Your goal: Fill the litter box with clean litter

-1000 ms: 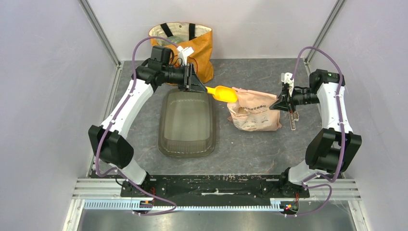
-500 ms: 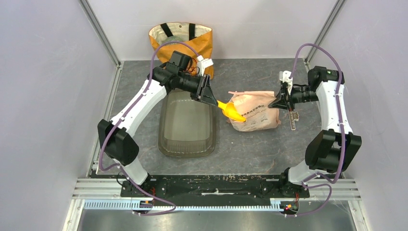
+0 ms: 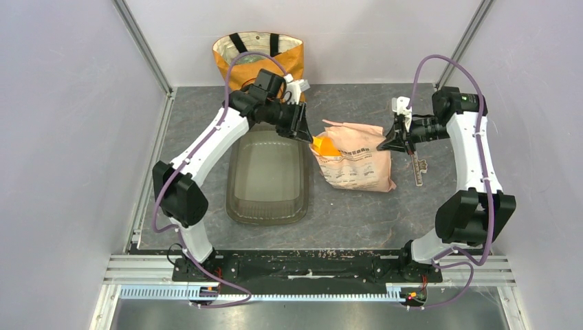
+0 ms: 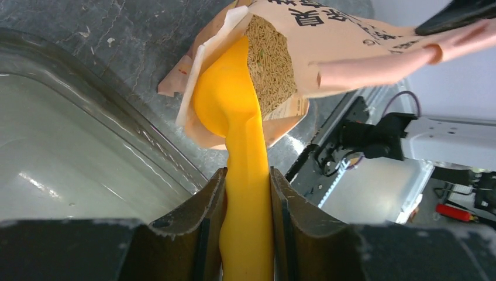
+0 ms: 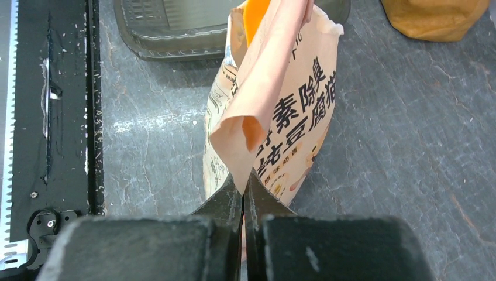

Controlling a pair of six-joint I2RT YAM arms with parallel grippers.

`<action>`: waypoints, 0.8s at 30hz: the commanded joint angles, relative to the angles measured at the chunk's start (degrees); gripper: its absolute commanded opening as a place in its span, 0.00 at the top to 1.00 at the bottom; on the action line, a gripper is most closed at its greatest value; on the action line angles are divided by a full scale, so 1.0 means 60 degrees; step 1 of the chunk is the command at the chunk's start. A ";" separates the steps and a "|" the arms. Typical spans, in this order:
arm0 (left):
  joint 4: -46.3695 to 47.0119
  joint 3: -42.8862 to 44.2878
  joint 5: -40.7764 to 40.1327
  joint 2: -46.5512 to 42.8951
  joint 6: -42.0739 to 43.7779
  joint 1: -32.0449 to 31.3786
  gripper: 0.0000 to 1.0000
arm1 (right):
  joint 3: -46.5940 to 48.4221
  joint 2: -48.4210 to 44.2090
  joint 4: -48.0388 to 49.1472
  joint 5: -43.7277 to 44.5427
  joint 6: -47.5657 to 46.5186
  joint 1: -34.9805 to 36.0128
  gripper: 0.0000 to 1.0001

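The step in hand is scooping. The left claw [image 4: 248, 175] is partly closed around the handle of an orange scoop [image 4: 225, 99], whose bowl sits inside the open mouth of the bag [image 3: 354, 165], against the clean litter [image 4: 275, 64] that shows there as tan granules. The right claw [image 5: 244, 181] is fully pinched on the bag's upper lip and holds the opening up. The litter box [image 3: 268, 218] lies on the desk [image 3: 357, 206] just left of the bag, with no litter visible in it, so filling seems barely begun. Next, the scoop probably has to dig under the granules, come out level, then swing left over the tray and tip, while the right claw holds the bag steady.
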 commanded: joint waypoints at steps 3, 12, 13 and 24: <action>-0.0664 0.0118 -0.2176 0.0242 -0.0331 -0.0697 0.98 | 0.0840 -0.0229 0.0103 -0.1673 0.0190 0.0451 1.00; 0.0246 -0.0480 -0.1766 0.1365 -0.1268 -0.1490 0.98 | 0.0811 -0.0165 0.0246 -0.1518 0.0297 0.0704 1.00; 0.0539 -0.0666 -0.1569 0.1459 -0.1479 -0.1521 0.98 | 0.0725 -0.0177 0.0383 -0.1473 0.0419 0.0705 1.00; 0.2240 -0.1995 0.0319 0.0934 -0.1987 -0.1570 0.98 | -0.0995 -0.0507 0.0731 -0.0028 0.0563 0.0019 0.66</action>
